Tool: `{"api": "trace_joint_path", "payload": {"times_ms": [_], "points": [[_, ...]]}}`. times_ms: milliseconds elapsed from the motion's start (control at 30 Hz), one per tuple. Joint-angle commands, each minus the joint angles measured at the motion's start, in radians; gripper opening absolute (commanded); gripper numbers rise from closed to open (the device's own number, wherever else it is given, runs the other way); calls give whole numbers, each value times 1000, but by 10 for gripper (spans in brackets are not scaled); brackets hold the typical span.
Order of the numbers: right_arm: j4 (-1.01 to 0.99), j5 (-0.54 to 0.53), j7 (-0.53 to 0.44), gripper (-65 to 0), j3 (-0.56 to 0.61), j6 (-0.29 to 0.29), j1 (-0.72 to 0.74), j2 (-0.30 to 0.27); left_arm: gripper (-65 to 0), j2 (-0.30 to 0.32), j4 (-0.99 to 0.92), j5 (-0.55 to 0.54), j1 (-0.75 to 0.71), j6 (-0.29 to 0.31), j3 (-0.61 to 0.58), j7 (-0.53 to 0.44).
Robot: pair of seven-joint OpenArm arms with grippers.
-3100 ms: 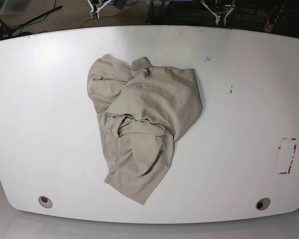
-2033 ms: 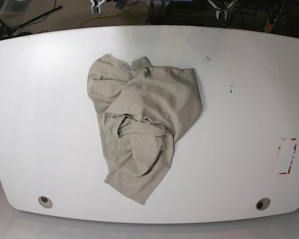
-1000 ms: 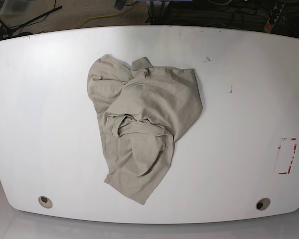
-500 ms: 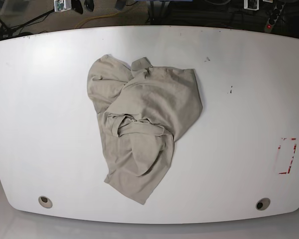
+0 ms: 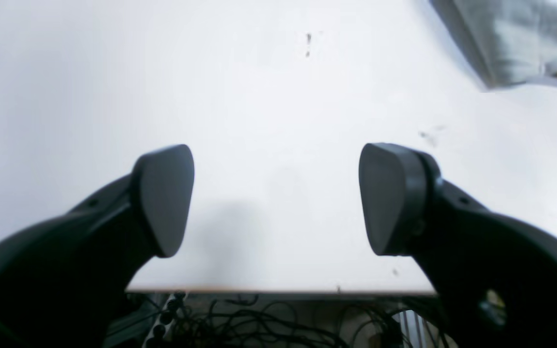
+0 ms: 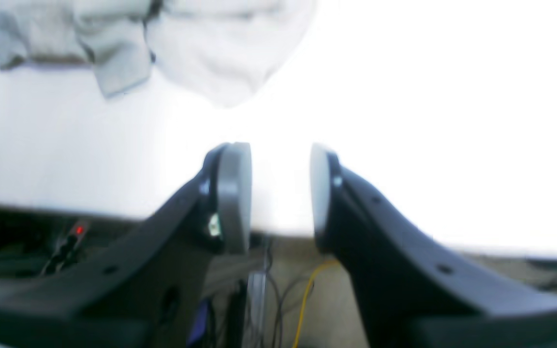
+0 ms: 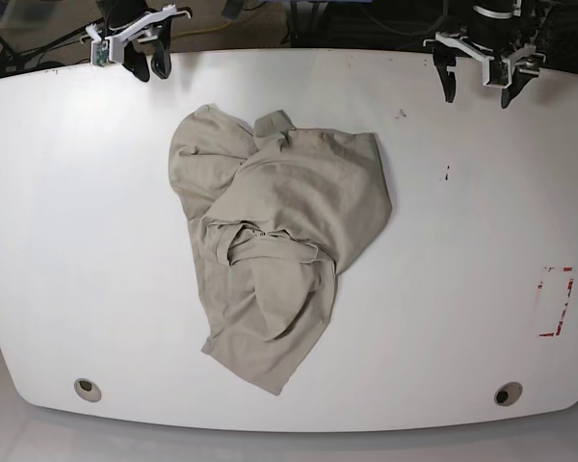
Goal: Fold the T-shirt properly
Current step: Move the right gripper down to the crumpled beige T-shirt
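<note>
The beige T-shirt (image 7: 279, 241) lies crumpled and wrinkled in the middle of the white table (image 7: 482, 241), with nothing touching it. My left gripper (image 7: 478, 96) hangs over the far right edge, jaws wide open and empty. In the left wrist view the left gripper (image 5: 276, 198) is above bare table, and a corner of the T-shirt (image 5: 525, 38) shows at the upper right. My right gripper (image 7: 151, 70) is at the far left edge. In the right wrist view the right gripper (image 6: 278, 193) has a narrow empty gap between its fingers, with the T-shirt (image 6: 138, 43) ahead of it.
A red-marked rectangle (image 7: 556, 301) sits near the table's right edge. Two round holes (image 7: 88, 390) (image 7: 508, 394) are at the front corners. Small dark marks (image 7: 447, 173) dot the right half. Cables (image 5: 259, 324) lie on the floor beyond the far edge.
Both grippers have come into the base view at the table's far edge, left one on the right, right one on the left. The T-shirt has not moved.
</note>
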State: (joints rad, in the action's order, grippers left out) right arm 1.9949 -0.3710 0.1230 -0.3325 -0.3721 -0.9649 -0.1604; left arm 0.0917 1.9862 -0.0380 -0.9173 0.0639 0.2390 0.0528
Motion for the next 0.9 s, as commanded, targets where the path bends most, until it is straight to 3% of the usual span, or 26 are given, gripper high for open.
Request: {"api": "trace_joint_path", "payload": {"times_ms": [0, 67, 200, 433, 633, 867], "points": [[24, -12, -1, -411, -4, -8, 11, -3, -103, 29, 18, -1, 48, -2, -10, 20], [24, -12, 33, -314, -3, -8, 45, -3, -81, 61, 18, -3, 96, 18, -42, 69], [24, -12, 88, -197, -7, -8, 97, -1, -74, 75, 17, -4, 168, 63, -69, 121], [24, -12, 225, -189, -4, -8, 246, -3, -76, 73, 15, -1, 277, 224, -111, 203], [20, -12, 376, -190, -4, -18, 412, -8, -76, 72, 15, -1, 298, 225, -117, 230], [14, -3, 557, -190, -4, -115, 620, -8, -76, 76, 15, -1, 295, 225, -114, 230]]}}
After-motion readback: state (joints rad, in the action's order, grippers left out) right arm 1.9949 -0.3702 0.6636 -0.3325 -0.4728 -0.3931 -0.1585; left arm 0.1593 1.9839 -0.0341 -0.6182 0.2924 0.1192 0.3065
